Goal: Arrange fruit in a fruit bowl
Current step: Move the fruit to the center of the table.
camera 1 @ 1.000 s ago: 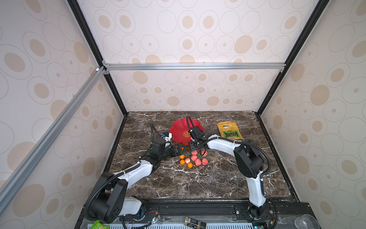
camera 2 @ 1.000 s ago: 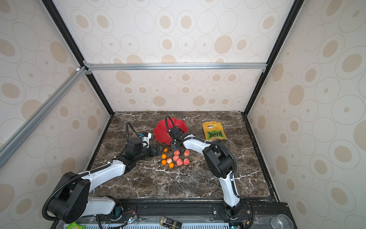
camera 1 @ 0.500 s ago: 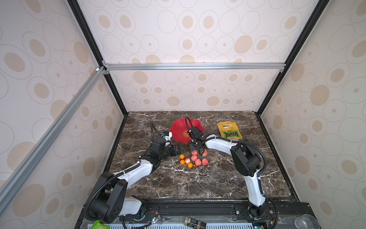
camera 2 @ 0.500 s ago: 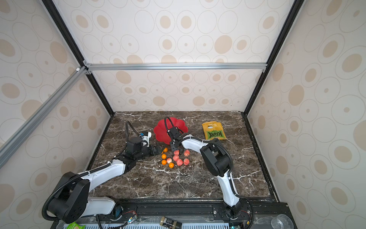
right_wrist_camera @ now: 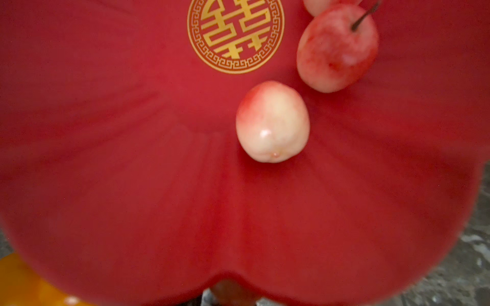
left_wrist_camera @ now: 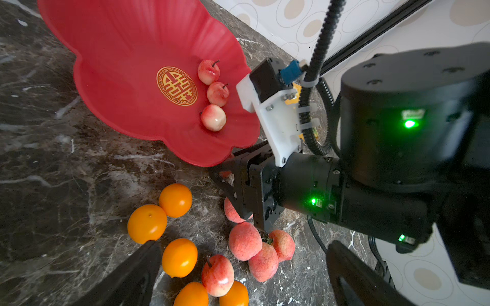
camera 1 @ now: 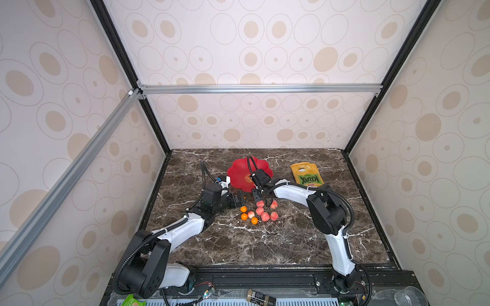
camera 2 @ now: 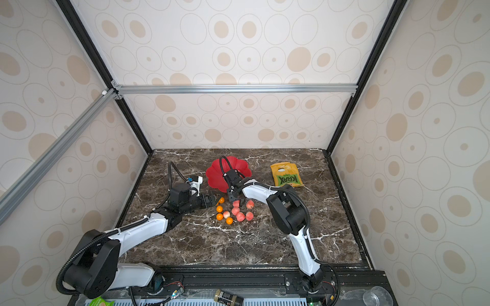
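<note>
The red fruit bowl [camera 1: 240,172] sits toward the back of the marble table [camera 1: 238,243], with a strip of bare stone between its far scallops and the back wall. Three pink fruits [left_wrist_camera: 213,117] lie inside it in a row beside the gold mark [left_wrist_camera: 176,86], all clear of the rim. The rest of the fruit is loose on the stone just in front of the bowl's near edge. Six pink ones form a tight cluster, and the orange fruits [camera 1: 244,216] lie on the left arm's side of it (five show in the left wrist view).

The right gripper [camera 1: 261,199] is down at the bowl's near rim. Its jaws stand on either side of the pink fruit [camera 1: 260,203] nearest the bowl, but I cannot tell whether they press on it. The right wrist view is filled by the bowl.

The left gripper [camera 2: 213,199] lies low and points at the orange side of the cluster. Its jaws are spread wide and hold nothing, and one finger [left_wrist_camera: 138,265] is just beside an orange fruit. Only the fruit separates the two grippers.

Broad bare marble lies in front of the cluster toward the arm bases. The snack bag [camera 1: 306,173] lies flat on the right arm's side, well apart from the bowl, with a bare lane between them.
</note>
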You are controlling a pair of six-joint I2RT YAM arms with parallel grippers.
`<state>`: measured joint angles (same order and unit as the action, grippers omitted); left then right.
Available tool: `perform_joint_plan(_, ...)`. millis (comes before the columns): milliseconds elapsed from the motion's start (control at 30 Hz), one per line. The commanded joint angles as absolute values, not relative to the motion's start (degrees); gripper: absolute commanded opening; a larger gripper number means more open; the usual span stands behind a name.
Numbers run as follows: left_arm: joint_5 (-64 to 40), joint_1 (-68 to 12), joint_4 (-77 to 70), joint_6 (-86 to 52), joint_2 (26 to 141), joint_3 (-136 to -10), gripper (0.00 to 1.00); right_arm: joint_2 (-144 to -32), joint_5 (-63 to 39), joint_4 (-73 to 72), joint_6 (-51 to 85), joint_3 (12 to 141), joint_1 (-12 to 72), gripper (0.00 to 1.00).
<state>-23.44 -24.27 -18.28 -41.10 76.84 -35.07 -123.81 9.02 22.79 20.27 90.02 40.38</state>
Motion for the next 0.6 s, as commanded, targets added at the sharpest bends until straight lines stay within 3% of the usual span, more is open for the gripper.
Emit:
perform_joint_plan(0, -23.3, -24.6, -19.0, -41.1, 77.1, -37.1, 0.98, -125.0, 9.7, 23.8, 20.4, 91.5, 40.1, 0.49)
perform_joint_plan(567, -23.1, -24.6, -19.2, -41.3, 76.8, -36.9, 0.98, -124.9, 9.3, 24.6, 20.0, 91.8, 39.9, 0.45)
